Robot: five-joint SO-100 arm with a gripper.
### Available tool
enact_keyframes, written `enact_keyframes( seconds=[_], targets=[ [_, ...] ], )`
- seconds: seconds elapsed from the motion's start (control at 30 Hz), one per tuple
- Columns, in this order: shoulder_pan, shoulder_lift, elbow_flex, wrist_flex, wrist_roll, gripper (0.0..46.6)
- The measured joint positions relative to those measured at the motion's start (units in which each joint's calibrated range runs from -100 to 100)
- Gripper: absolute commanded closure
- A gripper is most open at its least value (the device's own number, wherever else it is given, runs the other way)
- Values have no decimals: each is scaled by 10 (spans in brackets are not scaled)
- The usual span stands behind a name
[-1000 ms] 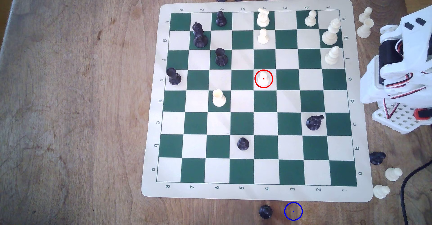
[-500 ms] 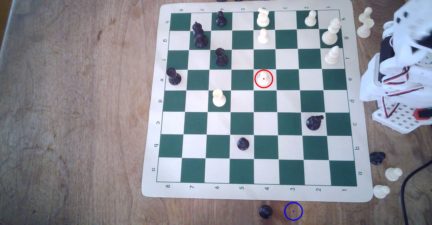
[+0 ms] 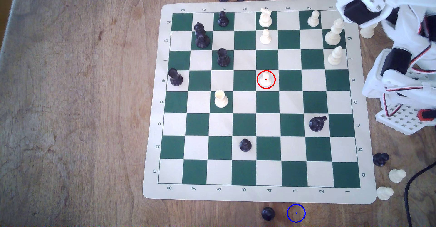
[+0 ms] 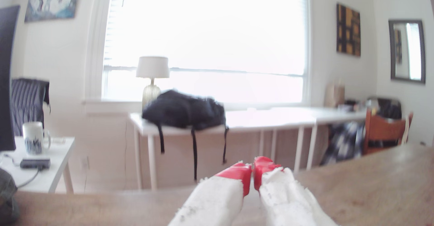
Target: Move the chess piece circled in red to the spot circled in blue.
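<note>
Overhead, the red-circled pawn (image 3: 266, 79) sits on e4, blue ring (image 3: 296, 213) off-board — wrist view shows gripper (image 4: 252, 168) pinched together, empty.

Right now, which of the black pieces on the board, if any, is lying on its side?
None. The black knight near the exterior view's right edge of the chessboard, in the row marked c, is upright, seen from above; the other black pieces stand upright.

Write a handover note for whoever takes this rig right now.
Hand: red fingertips together, holding nothing, pointing out over the table edge toward the room.
White pawn: upright on its light board square inside the red ring, untouched.
Blue ring: on bare wood below the board in the exterior view, nothing in it, a black pawn just to its left.
Done: nothing yet.
Left: reach, grasp pawn, carry it to the ring, release.
</note>
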Motion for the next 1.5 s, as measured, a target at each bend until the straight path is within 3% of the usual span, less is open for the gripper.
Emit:
enact_keyframes(
  seconds=[0.17,0.27,0.47,0.6,0.67,0.83,1.1,1.5],
  targets=[
    [-21,82,-65,150,-2,464],
    [-19,189,-117,223,-22,463],
    [-35,317,-171,303,-39,447],
    [-62,389,-206,343,-51,413],
    [-72,432,-239,359,-63,357],
    [-80,562,-305,370,-89,336],
    [-80,647,-306,370,-89,302],
    [-91,750,-310,325,-89,328]
  ],
)
